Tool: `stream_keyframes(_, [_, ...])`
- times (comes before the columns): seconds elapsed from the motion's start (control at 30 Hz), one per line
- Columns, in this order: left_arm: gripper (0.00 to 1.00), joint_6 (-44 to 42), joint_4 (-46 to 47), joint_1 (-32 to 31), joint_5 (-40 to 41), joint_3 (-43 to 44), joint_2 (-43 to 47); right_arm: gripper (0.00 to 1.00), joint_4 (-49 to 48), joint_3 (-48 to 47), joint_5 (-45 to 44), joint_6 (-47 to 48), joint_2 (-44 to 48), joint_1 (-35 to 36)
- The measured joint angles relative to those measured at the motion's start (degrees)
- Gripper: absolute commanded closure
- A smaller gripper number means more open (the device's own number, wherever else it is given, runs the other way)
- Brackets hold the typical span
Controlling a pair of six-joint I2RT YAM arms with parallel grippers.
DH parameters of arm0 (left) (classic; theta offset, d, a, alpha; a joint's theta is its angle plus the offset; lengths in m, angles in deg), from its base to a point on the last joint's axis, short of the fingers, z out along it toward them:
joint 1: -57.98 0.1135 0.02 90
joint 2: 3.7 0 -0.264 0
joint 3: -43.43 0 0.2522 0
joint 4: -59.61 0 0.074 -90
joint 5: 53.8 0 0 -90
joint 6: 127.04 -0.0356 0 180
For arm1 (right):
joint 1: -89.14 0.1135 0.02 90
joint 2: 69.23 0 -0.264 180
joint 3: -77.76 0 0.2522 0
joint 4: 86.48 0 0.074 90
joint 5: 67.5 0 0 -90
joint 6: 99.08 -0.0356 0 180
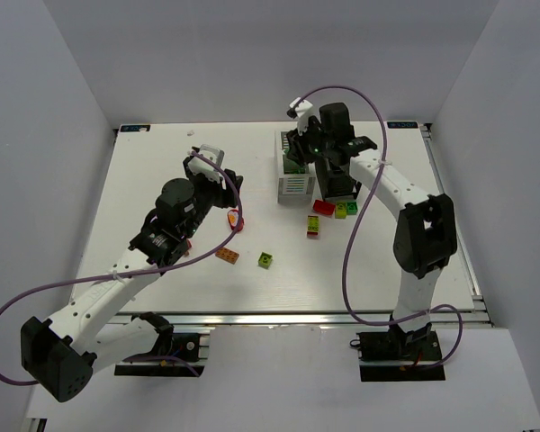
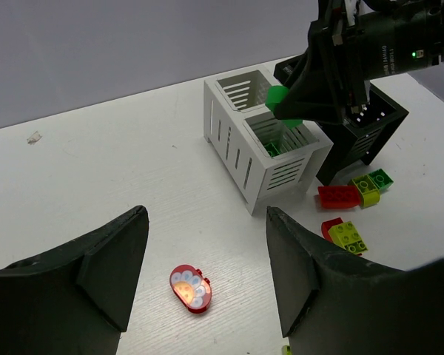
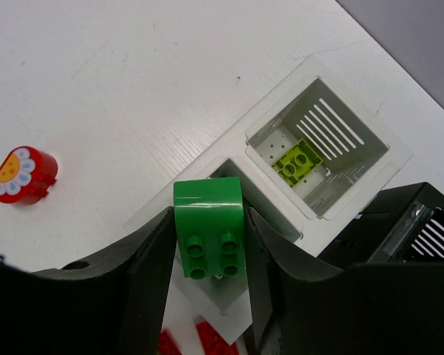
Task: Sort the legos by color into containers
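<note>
Glossy green four-stud brick (image 3: 208, 233), clamped in the right gripper (image 3: 207, 245) above the white box (image 3: 333, 122); lime brick (image 3: 300, 163) in one compartment; left gripper (image 2: 206, 248) spread wide above a red flower piece (image 2: 191, 288).

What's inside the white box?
One compartment of the white box holds a lime-green brick. The other shows only a bit of green; the right fingers and their green brick cover the rest.

White-shelled left arm (image 1: 94, 301) and right arm (image 1: 391, 184), black at the joints, trail looping purple cables (image 1: 346, 261); a green light (image 2: 414, 53) glows behind the right gripper (image 3: 207, 244).
</note>
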Motion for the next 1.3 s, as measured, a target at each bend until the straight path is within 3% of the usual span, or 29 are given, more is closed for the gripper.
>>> stream_keyframes(0.07, [0.26, 0.0, 0.0, 0.0, 0.0, 0.0, 0.0, 0.47, 0.0, -1.5, -0.4, 0.0, -1.4, 0.0])
stream_keyframes(0.27, [0.25, 0.0, 0.0, 0.0, 0.0, 0.0, 0.0, 0.42, 0.3, -2.4, -1.1, 0.1, -3.7, 0.0])
stream_keyframes(0.5, [0.25, 0.0, 0.0, 0.0, 0.0, 0.0, 0.0, 0.46, 0.4, -1.3, -2.4, 1.5, -2.8, 0.0])
stream_keyframes(0.63, [0.26, 0.0, 0.0, 0.0, -0.2, 0.0, 0.0, 0.51, 0.7, 6.1, -2.7, 4.9, 5.0, -0.2])
stream_keyframes(0.73, [0.27, 0.1, 0.0, 0.0, -0.3, 0.0, 0.0, 0.52, -0.1, 16.7, -2.6, 5.6, 17.6, -1.1])
stream_keyframes(1.0, [0.27, 0.3, 0.0, 0.0, -0.9, 0.0, 0.4, 0.33, -5.0, 45.2, -4.9, 3.7, 45.0, -9.6])
stream_keyframes(1.13, [0.27, 0.4, 0.0, 0.0, -1.1, 0.0, 0.5, 0.36, -6.1, 53.7, -6.1, 2.9, 46.3, -18.1])
stream_keyframes(1.3, [0.27, 0.4, 0.0, 0.0, -1.3, 0.0, 0.5, 0.42, -7.7, 53.5, -6.7, 1.6, 37.8, -22.9])
